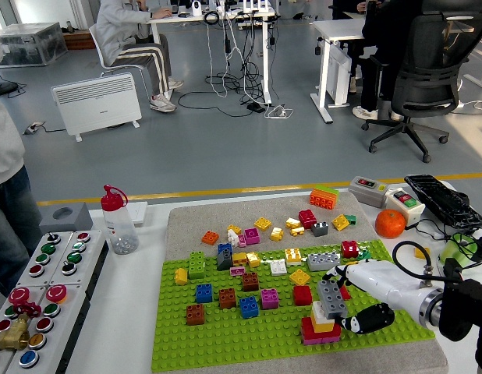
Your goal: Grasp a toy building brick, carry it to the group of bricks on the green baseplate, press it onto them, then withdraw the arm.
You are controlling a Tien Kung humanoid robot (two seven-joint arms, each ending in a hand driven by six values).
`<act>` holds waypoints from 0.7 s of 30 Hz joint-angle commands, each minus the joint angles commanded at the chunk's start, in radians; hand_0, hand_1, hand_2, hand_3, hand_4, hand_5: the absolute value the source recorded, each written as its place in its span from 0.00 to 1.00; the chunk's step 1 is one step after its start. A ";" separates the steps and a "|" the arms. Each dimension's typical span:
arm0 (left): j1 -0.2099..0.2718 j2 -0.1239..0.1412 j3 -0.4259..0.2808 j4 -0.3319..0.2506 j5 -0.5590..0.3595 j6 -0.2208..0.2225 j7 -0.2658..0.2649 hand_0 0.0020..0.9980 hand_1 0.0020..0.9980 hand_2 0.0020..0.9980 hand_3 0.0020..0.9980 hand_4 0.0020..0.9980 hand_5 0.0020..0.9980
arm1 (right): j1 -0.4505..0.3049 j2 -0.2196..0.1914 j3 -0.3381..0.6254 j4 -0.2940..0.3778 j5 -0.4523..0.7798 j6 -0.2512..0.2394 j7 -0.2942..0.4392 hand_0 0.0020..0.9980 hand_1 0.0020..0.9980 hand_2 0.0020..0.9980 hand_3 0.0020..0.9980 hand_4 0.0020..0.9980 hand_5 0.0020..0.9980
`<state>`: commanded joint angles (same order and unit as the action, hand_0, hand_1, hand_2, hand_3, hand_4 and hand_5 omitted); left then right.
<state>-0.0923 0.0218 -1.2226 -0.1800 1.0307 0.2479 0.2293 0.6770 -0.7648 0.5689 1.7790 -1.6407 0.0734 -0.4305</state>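
Right hand [352,300] clamped on grey brick [333,297], small brick stack [320,323] just below it, green baseplate [225,339] underneath

A grey brick [333,297] is gripped by the right hand [358,300] and set atop the white, yellow and red stack [320,323] on the green baseplate [249,343]; loose bricks are scattered behind

I see grey floor [249,148] with a yellow line [225,191], a white heater [97,101], desks [334,47] and a black chair [424,70].
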 joint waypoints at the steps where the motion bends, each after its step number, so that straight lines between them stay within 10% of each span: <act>1: 0.000 0.000 0.000 0.000 0.000 0.000 0.000 0.67 0.62 0.57 0.45 0.24 1.00 | 0.000 0.001 -0.001 0.000 -0.001 0.000 0.000 0.94 0.76 0.74 0.77 0.68 0.31; 21: -0.001 0.001 0.002 0.000 -0.003 0.000 -0.001 0.67 0.62 0.57 0.45 0.24 1.00 | 0.000 0.009 -0.011 0.000 -0.015 -0.003 -0.003 0.94 0.76 0.74 0.78 0.68 0.31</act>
<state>-0.0929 0.0223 -1.2204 -0.1800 1.0279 0.2484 0.2287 0.6773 -0.7554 0.5581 1.7790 -1.6553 0.0705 -0.4331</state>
